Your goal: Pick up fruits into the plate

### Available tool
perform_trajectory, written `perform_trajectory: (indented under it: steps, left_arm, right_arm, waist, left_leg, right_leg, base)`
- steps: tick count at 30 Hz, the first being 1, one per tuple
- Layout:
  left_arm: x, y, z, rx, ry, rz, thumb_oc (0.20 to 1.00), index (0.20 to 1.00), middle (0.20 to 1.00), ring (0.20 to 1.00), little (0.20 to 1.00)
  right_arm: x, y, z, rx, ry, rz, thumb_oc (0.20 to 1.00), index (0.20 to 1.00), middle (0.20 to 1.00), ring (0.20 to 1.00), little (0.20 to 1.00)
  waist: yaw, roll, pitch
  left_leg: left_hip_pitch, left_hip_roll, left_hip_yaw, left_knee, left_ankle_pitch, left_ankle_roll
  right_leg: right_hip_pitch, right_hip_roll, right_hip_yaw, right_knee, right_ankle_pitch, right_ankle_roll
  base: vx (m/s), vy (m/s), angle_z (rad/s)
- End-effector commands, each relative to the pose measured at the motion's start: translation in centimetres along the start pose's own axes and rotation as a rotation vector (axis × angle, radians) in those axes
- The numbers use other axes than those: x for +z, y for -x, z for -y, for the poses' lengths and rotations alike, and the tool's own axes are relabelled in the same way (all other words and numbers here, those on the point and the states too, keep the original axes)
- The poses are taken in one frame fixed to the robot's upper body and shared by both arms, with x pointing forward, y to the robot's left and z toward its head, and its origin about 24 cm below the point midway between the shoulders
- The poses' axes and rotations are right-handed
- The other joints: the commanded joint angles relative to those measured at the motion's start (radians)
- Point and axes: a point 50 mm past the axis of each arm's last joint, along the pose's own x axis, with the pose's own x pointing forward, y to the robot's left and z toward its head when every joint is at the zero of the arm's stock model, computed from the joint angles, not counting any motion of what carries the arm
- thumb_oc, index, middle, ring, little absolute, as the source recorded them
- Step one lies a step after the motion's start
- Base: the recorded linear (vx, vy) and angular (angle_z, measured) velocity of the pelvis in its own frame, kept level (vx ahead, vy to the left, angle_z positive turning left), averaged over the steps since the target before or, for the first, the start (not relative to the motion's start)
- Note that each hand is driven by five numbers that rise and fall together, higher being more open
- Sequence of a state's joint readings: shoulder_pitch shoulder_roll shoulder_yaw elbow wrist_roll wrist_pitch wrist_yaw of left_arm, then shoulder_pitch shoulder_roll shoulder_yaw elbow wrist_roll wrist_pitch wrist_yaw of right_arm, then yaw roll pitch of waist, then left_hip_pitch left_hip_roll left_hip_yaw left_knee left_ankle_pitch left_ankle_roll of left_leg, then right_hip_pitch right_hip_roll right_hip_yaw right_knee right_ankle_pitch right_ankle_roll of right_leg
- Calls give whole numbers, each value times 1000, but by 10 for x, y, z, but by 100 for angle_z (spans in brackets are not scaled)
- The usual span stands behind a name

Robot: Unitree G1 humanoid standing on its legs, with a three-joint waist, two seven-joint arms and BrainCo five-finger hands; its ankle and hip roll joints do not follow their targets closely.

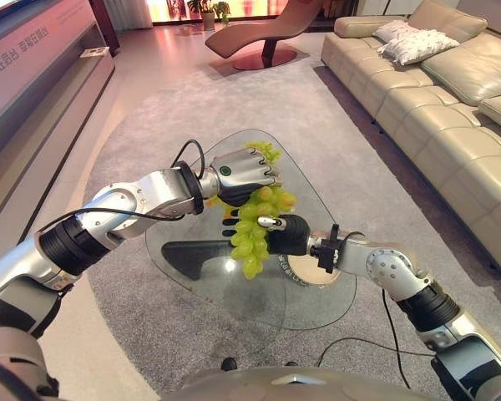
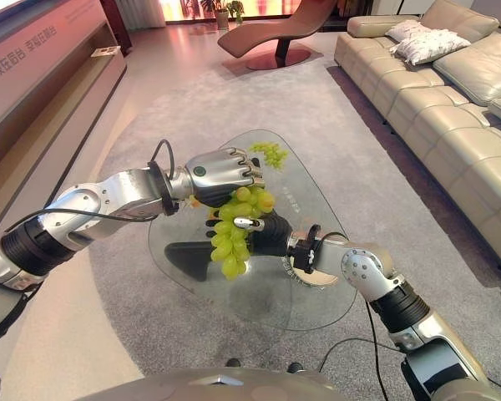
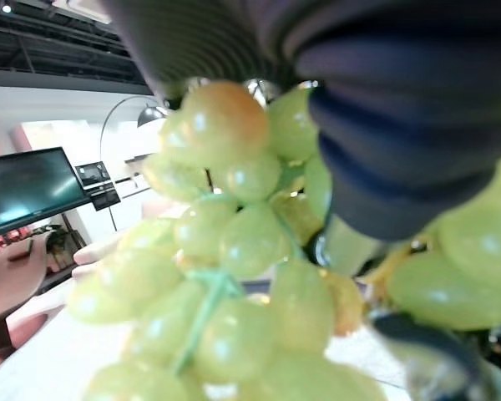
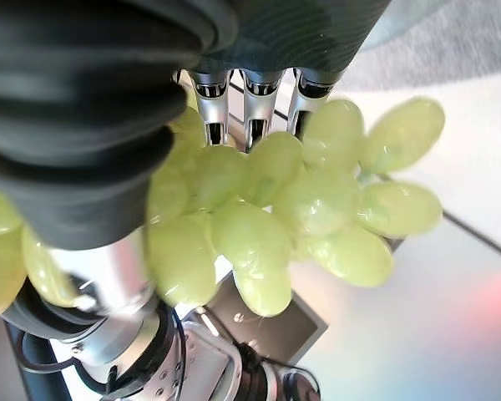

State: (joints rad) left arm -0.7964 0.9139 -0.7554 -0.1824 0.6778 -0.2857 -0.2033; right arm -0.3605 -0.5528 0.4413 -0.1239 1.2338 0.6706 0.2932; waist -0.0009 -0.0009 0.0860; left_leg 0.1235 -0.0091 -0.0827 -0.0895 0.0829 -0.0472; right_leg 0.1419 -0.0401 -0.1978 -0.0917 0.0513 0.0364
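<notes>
above the middle of the glass table (image 1: 317,200) the soft, easily bruised grape bunch (image 1: 255,230) is clasped by the left hand (image 1: 242,174), with the right hand (image 1: 280,234) still closing on it, best gripped at the stem, the plate (image 1: 309,271) just beside

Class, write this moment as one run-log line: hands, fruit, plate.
left hand: shut on green grapes, lifted over glass table | right hand: against bunch, grip unclear | plate: on table, under right wrist

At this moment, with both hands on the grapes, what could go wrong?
The grape bunch hangs above the glass table, pinched from above by the left hand and met by the right hand. Grapes might tear loose between them. The plate lies off to one side, so dropped fruit could miss it.
</notes>
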Motion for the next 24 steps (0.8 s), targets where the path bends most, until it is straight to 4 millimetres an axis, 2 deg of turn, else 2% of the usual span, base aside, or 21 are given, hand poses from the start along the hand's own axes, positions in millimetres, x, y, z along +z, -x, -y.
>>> perform_trajectory:
  steps: [1,15,23,24]
  left_arm:
    - [-7,-11,-40,135,-42,13,200,200,200,200,200]
    - [-7,-6,-48,134,-60,17,200,200,200,200,200]
    - [-10,-4,-48,141,5,-1,200,200,200,200,200]
    - [-11,-2,-46,145,44,-5,1000,1000,1000,1000,1000]
  right_arm:
    - [30,-11,-29,142,115,84,200,200,200,200,200]
    - [33,-10,-27,125,99,113,200,200,200,200,200]
    - [33,-8,-24,123,87,150,200,200,200,200,200]
    - [34,-8,-24,126,82,171,200,200,200,200,200]
  waist:
    - [26,-26,-17]
    - [33,-24,-17]
    - [37,-21,-17]
    - [40,-22,-14]
  left_leg:
    - [41,-27,83,26,-131,11]
    - [41,-25,83,23,-130,10]
    - [52,-21,84,17,-138,9]
    - [44,-22,86,21,-130,9]
  right_leg:
    - [17,-40,13,13,-29,76]
    - [19,-43,4,8,-28,77]
    - [27,-42,-1,6,-36,79]
    - [23,-45,-5,5,-27,78]
  base:
    - [0,0,0]
    - [0,0,0]
    - [0,0,0]
    - [37,-8,0]
